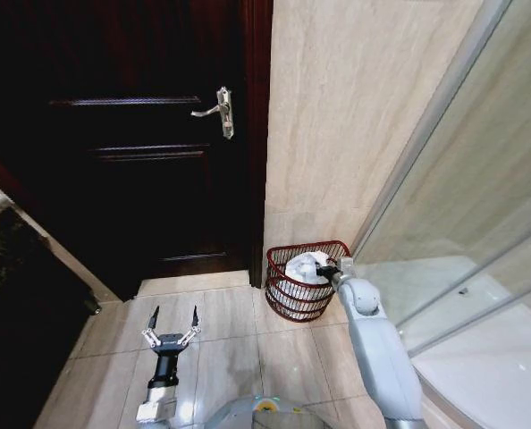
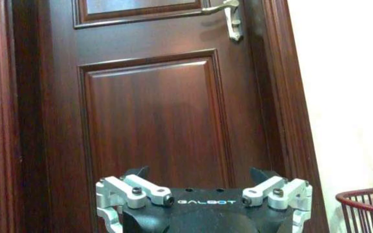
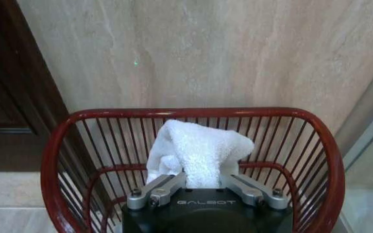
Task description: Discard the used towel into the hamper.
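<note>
The hamper (image 1: 294, 300) is a dark red wire basket standing on the tiled floor against the beige wall, right of the door. My right gripper (image 1: 330, 269) reaches over its near rim and is shut on the white used towel (image 1: 305, 265). In the right wrist view the towel (image 3: 199, 150) stands up between the fingers (image 3: 162, 188), inside the hamper (image 3: 186, 112), with its lower part hidden by my gripper (image 3: 203, 178). My left gripper (image 1: 173, 323) hangs open and empty over the floor in front of the door, left of the hamper (image 2: 368, 200). The left wrist view shows that gripper (image 2: 199, 173) facing the door.
A dark wooden door (image 1: 149, 134) with a metal lever handle (image 1: 221, 111) is closed to the hamper's left. A glass shower partition (image 1: 462, 232) runs along the right, close to my right arm. A dark cabinet side (image 1: 15, 295) borders the tiled floor (image 1: 239, 349) on the left.
</note>
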Controlling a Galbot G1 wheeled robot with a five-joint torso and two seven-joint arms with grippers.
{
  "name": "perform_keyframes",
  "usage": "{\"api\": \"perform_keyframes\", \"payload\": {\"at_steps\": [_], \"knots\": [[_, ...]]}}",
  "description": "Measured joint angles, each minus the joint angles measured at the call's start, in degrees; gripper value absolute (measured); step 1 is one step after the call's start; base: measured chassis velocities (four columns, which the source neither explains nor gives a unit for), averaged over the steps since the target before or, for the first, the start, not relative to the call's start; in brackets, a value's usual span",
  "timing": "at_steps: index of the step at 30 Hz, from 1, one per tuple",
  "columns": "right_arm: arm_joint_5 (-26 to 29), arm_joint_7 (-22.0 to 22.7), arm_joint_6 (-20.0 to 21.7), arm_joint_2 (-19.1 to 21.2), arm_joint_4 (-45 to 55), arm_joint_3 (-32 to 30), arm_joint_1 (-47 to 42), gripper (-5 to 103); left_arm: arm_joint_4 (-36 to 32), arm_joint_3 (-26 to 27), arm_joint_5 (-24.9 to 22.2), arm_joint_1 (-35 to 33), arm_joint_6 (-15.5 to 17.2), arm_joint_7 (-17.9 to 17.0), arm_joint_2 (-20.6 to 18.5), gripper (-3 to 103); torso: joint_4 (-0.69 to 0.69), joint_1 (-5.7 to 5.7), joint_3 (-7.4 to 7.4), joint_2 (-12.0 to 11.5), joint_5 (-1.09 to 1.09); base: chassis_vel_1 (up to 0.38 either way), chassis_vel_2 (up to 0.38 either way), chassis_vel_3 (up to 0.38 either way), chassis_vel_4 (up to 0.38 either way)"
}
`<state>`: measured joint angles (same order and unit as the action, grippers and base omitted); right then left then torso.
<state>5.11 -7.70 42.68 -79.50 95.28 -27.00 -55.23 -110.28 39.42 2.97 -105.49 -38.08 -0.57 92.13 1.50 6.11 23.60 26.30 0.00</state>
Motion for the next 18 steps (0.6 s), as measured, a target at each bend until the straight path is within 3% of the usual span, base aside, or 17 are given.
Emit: {"api": "perform_keyframes", "payload": {"at_steps": [1, 5, 7, 10, 11, 13, 17, 18], "knots": [[0.0, 0.0, 0.0, 0.0, 0.0, 0.0, 0.0, 4, 0.0, 0.0, 0.0, 0.0, 0.0, 0.0, 0.0, 100, 0.0, 0.0, 0.0, 0.0, 0.0, 0.0, 0.0, 0.0, 0.0], [1.08, 4.31, -0.93, 0.37, 3.5, 0.69, -0.6, 25, 0.13, 0.03, -0.92, -0.29, -0.06, -0.02, 0.0, 100, 0.0, 0.0, 0.0, 0.0, 0.0, 0.0, 0.0, 0.0, 0.0], [1.24, 4.78, -1.51, 0.78, 4.5, 0.83, -0.7, 25, 0.24, 0.03, -0.92, -0.27, -0.08, -0.02, 0.0, 100, 0.01, 0.0, 0.0, 0.0, 0.01, 0.0, 0.0, 0.0, 0.0], [2.47, 6.18, -2.57, 2.6, 8.47, 0.94, -0.64, 41, 0.37, -0.11, -0.89, -0.35, -0.12, 0.0, 0.0, 100, 0.0, 0.0, 0.0, 0.0, -0.01, 0.0, 0.0, 0.0, 0.0], [3.6, 6.78, -2.4, 3.2, 9.77, 0.93, -0.54, 47, 0.37, -0.15, -0.88, -0.41, -0.12, 0.02, 0.0, 100, 0.0, 0.0, 0.0, 0.0, 0.0, 0.0, 0.0, 0.0, 0.0], [4.73, 7.29, -2.03, 3.75, 11.02, 0.91, -0.46, 47, 0.38, -0.17, -0.86, -0.4, -0.12, 0.05, 0.0, 100, 0.0, 0.0, 0.0, 0.0, 0.0, 0.0, 0.0, 0.0, 0.0], [7.85, 7.98, -0.84, 6.03, 13.03, 0.79, -0.29, 69, 0.31, -0.17, -0.83, -0.04, -0.12, 0.21, 0.0, 100, 0.0, 0.0, 0.0, 0.0, 0.0, 0.0, 0.0, 0.0, 0.0], [7.85, 7.98, -0.84, 6.03, 13.03, 0.79, -0.29, 69, 0.31, -0.17, -0.83, -0.04, -0.12, 0.21, 0.0, 100, 0.0, 0.0, 0.0, 0.0, 0.0, 0.0, 0.0, 0.0, 0.0]]}}
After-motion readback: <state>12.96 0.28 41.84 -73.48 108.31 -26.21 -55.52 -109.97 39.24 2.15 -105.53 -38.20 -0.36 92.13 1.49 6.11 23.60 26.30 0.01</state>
